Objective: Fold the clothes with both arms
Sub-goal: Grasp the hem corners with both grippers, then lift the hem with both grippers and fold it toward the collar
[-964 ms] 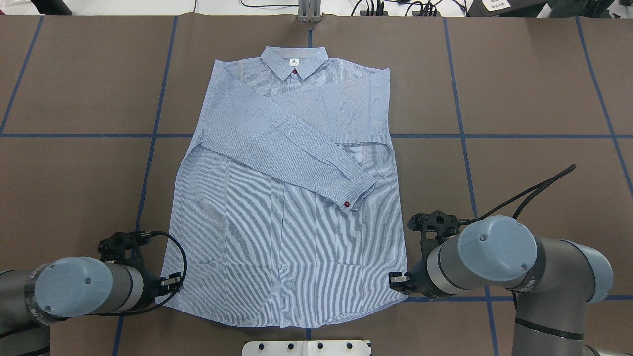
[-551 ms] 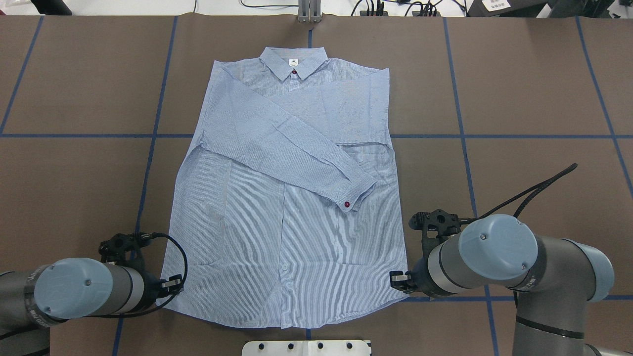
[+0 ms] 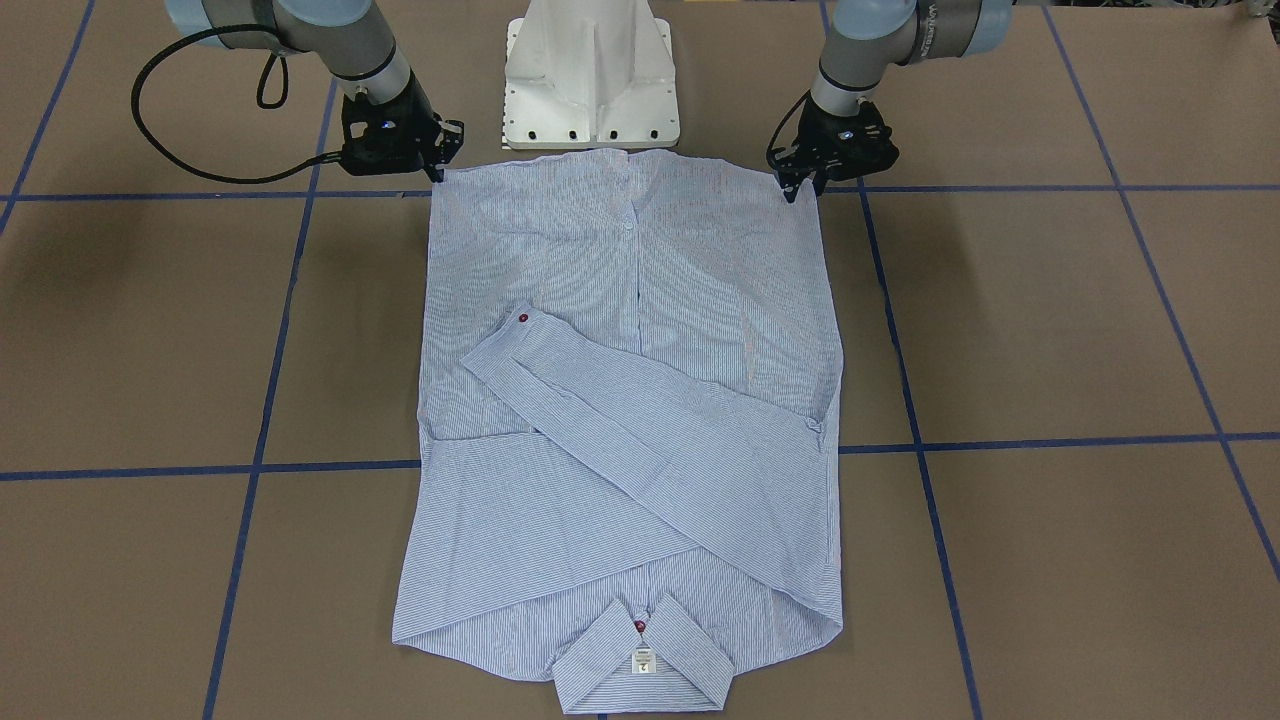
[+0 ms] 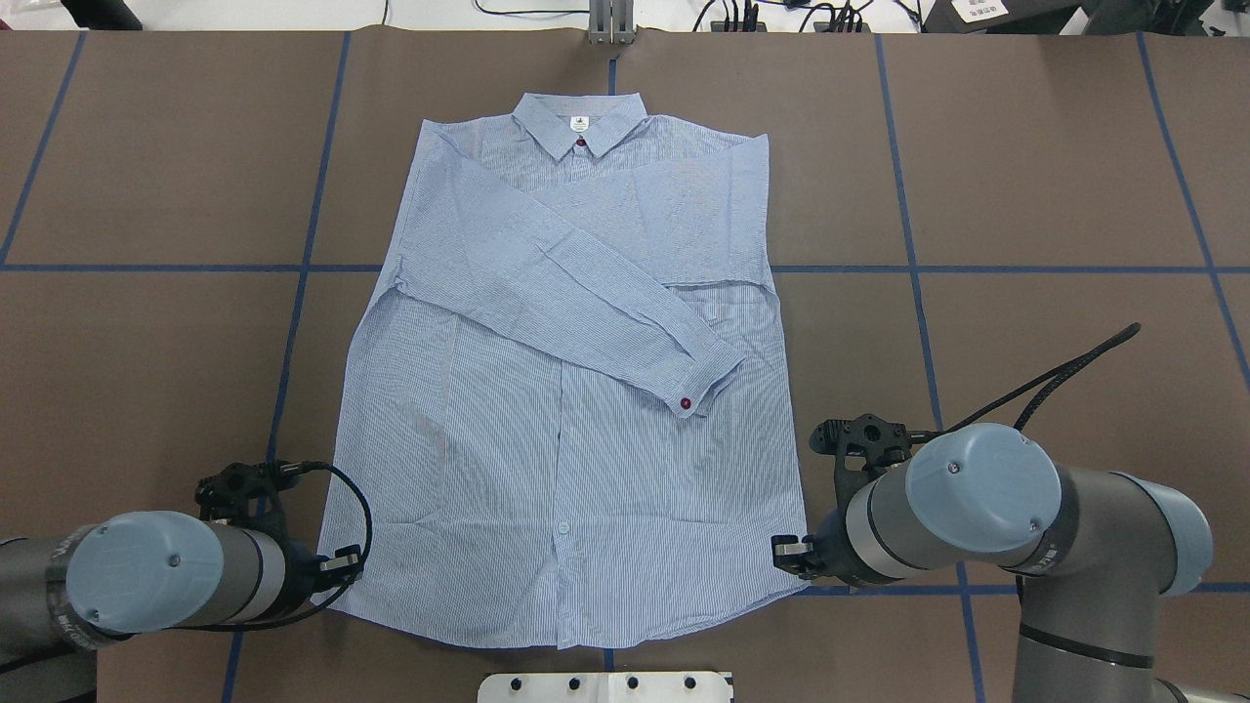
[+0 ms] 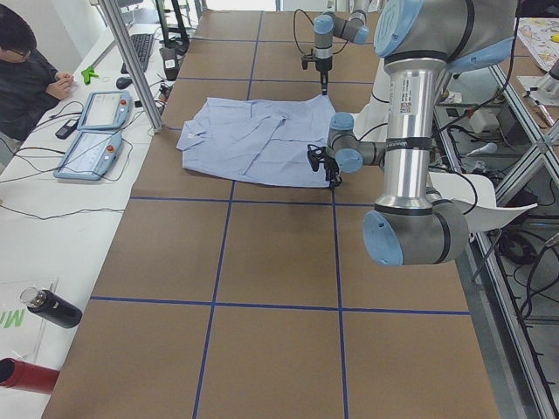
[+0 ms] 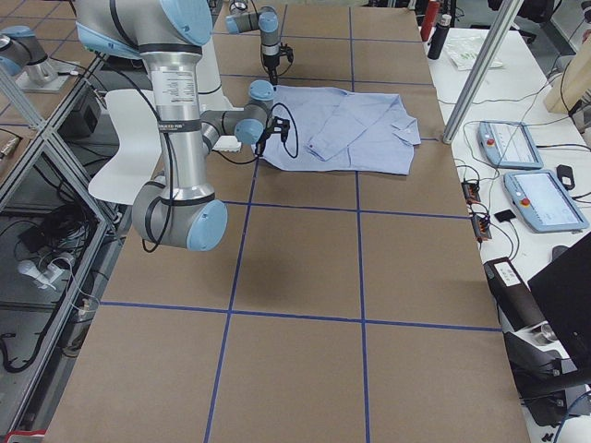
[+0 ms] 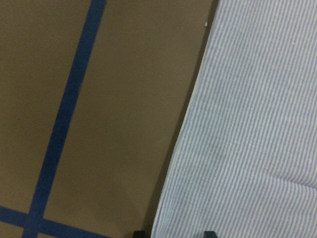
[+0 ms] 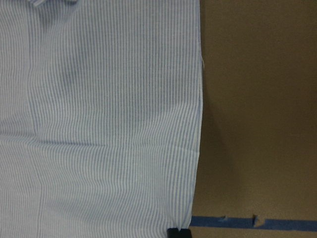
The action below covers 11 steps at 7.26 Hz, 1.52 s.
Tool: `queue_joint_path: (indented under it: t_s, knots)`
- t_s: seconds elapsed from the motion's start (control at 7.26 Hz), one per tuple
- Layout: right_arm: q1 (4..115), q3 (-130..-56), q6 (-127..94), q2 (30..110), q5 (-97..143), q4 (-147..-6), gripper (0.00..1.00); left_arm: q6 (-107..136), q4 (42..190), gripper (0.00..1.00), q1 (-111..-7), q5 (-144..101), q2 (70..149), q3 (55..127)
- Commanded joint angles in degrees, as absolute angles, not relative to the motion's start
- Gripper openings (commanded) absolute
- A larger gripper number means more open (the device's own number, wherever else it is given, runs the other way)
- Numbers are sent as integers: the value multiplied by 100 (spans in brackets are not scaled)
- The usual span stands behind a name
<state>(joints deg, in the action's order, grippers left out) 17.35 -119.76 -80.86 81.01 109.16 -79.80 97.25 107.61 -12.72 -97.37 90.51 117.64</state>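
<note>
The left tool (image 4: 340,563) is open. In its wrist view the two fingertips (image 7: 208,233) stand apart, and the side edge of the shirt (image 4: 586,488) lies between them, near the hem corner. The right tool (image 4: 784,552) has its tips closed together on the other hem corner and grips the cloth. The shirt lies flat in the middle of the brown tabletop (image 4: 1025,176), with the hem toward the robot and the collar (image 4: 582,122) at the far end. One sleeve (image 4: 576,293) is folded diagonally across the front.
</note>
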Motion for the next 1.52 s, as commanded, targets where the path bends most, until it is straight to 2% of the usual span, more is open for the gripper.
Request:
queue_joint_path:
  t_s: [0.0,0.41,0.69,1.38]
  knots:
    - [1731,-11971,-8086,8095,10916,-7980,0,9729,10740,43,-1266,-9738,9053,11769]
    - [1731,-11971,-8086,8095,10916,-7980,0,9721,10705,21,-1266,-9738,9044,11856]
    - [1731,-11979,-8077,8104,10916,-7980,0,9729,10679,0,-1266,-9738,9035,11970]
    - [2311,-12251,-8051,8147,11776,-7972,0,9703,10195,0,-1257,-9878,9053,12698]
